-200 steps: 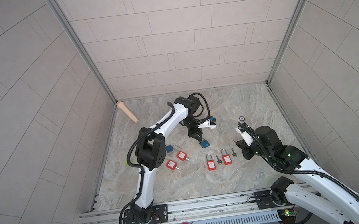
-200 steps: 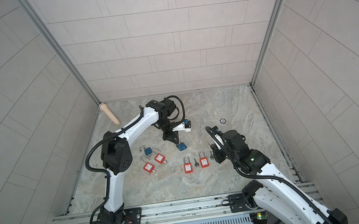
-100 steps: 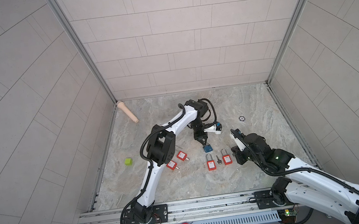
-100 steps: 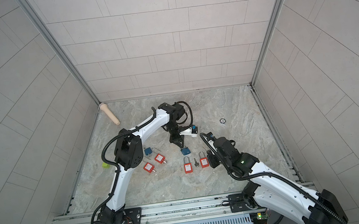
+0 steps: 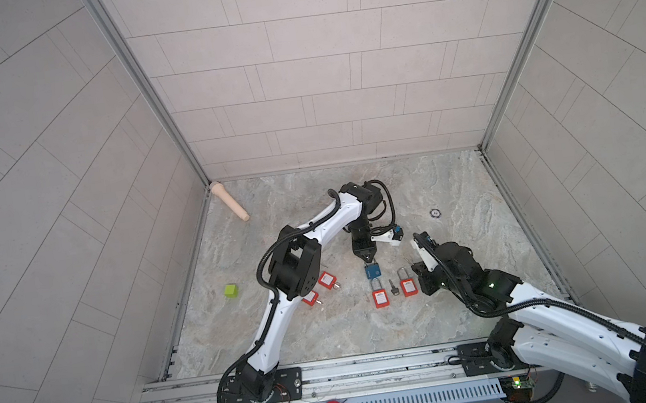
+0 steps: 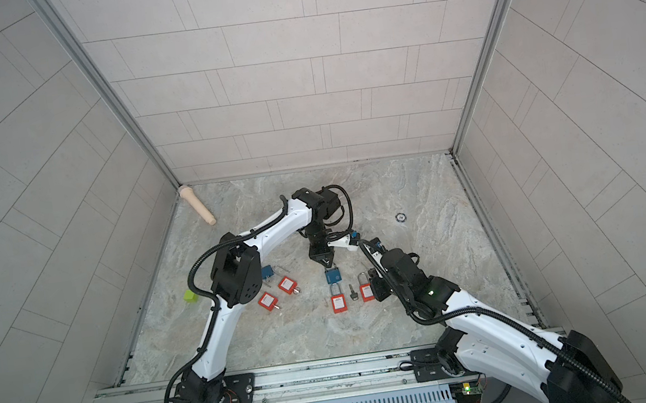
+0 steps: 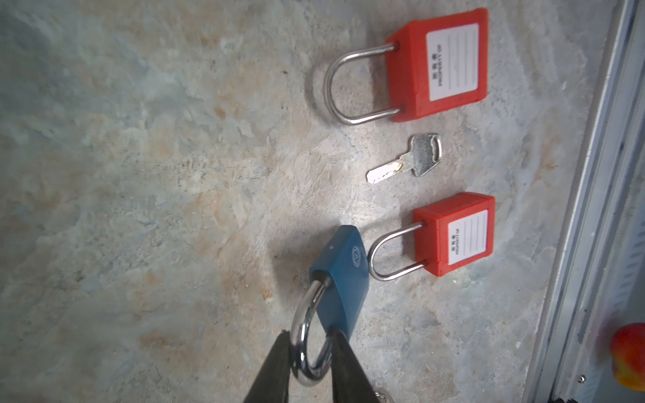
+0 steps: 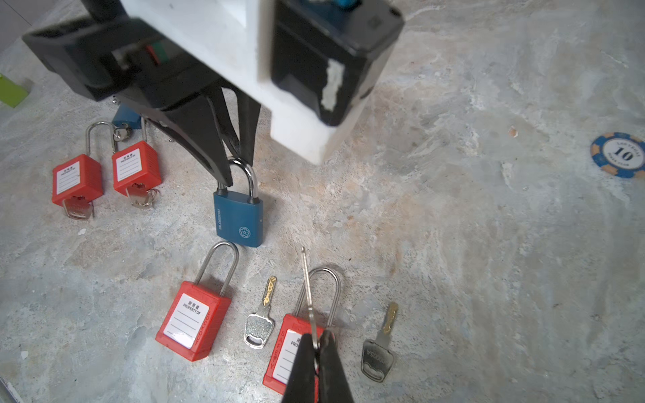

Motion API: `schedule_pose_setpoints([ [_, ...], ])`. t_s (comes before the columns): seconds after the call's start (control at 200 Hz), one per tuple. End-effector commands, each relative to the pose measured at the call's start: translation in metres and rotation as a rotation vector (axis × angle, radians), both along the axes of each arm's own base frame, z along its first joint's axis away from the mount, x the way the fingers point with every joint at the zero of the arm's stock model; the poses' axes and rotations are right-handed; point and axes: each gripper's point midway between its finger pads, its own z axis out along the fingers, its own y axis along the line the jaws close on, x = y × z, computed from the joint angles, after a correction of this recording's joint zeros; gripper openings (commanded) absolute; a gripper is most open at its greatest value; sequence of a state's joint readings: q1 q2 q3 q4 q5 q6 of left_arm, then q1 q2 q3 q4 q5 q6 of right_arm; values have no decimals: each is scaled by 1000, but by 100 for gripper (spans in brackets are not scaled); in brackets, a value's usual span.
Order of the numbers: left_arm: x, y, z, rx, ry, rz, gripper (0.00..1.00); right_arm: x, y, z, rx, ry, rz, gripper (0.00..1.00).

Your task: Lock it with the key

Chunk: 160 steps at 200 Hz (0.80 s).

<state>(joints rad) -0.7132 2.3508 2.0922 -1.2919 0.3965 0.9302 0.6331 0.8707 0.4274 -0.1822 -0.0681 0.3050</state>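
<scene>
Right gripper (image 8: 317, 335) is clamping a thin key (image 8: 307, 279) edge-on above the front red pair. Left gripper (image 7: 310, 335) is straddling the shackle of the blue padlock (image 8: 239, 218) mid-table, just behind those reds, with jaws slightly parted; I can't tell whether it's pinching. Labels: the blue body is showing what looks like "BLOSSOM" plus a flower logo, the reds are carrying white "PROPERTY OF" stickers, and the poker chip (image 8: 617, 155) is reading "10". I'm counting four red padlocks (image 8: 193, 321) (two with keys inserted), a second blue padlock (image 6: 266, 271) and two loose keys (image 8: 260, 314).
</scene>
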Motion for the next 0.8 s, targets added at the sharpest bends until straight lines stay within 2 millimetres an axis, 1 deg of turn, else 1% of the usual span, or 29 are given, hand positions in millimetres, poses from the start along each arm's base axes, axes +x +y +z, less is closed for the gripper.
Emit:
schedule_pose_setpoints([
  [0.0, 11, -5, -3, 19, -77, -14, 33, 6, 0, 2, 1, -13, -32, 0],
  [0.105, 18, -11, -1, -1, -109, -4, 39, 8, -1, 0, -24, -5, -44, 0],
  [0.165, 27, -13, 2, -5, -147, 9, 41, 9, -2, -2, -42, 5, -59, 0],
  [0.295, 55, -11, 18, 11, -269, 69, 43, 12, 2, 1, -58, 17, -60, 0],
  [0.375, 77, -4, 34, -32, -311, 179, 43, 14, 7, 2, -86, 35, -49, 0],
  [0.415, 92, 3, 42, -67, -325, 269, 43, 15, 9, 5, -109, 42, -51, 0],
  [0.445, 102, 10, 50, -99, -330, 343, 43, 16, 11, 8, -126, 45, -57, 0],
  [0.465, 106, 15, 55, -121, -326, 386, 43, 14, 10, 5, -144, 55, -58, 0],
  [0.475, 110, 16, 60, -141, -332, 407, 43, 17, 14, 13, -136, 42, -56, 0],
  [0.49, 113, 23, 59, -148, -327, 439, 43, 18, 16, 16, -140, 37, -54, 0],
  [0.5, 116, 23, 66, -169, -337, 455, 43, 18, 17, 18, -144, 34, -52, 0],
  [0.53, 123, 35, 69, -197, -340, 521, 43, 18, 20, 20, -154, 31, -48, 0],
  [0.575, 130, 51, 80, -255, -344, 601, 43, 19, 22, 20, -165, 37, -47, 0],
  [0.625, 135, 69, 88, -314, -341, 691, 43, 21, 23, 17, -183, 58, -52, 0],
  [0.681, 142, 90, 106, -401, -354, 806, 43, 23, 24, 11, -214, 94, -56, 0],
  [0.691, 142, 94, 105, -412, -348, 828, 43, 23, 24, 11, -216, 97, -56, 0],
  [0.711, 145, 102, 114, -450, -356, 864, 43, 24, 26, 8, -227, 111, -54, 0],
  [0.751, 144, 118, 120, -509, -349, 945, 43, 25, 27, -1, -266, 156, -49, 0],
  [0.796, 140, 130, 128, -576, -349, 1010, 43, 26, 31, -9, -308, 203, -39, 0],
])
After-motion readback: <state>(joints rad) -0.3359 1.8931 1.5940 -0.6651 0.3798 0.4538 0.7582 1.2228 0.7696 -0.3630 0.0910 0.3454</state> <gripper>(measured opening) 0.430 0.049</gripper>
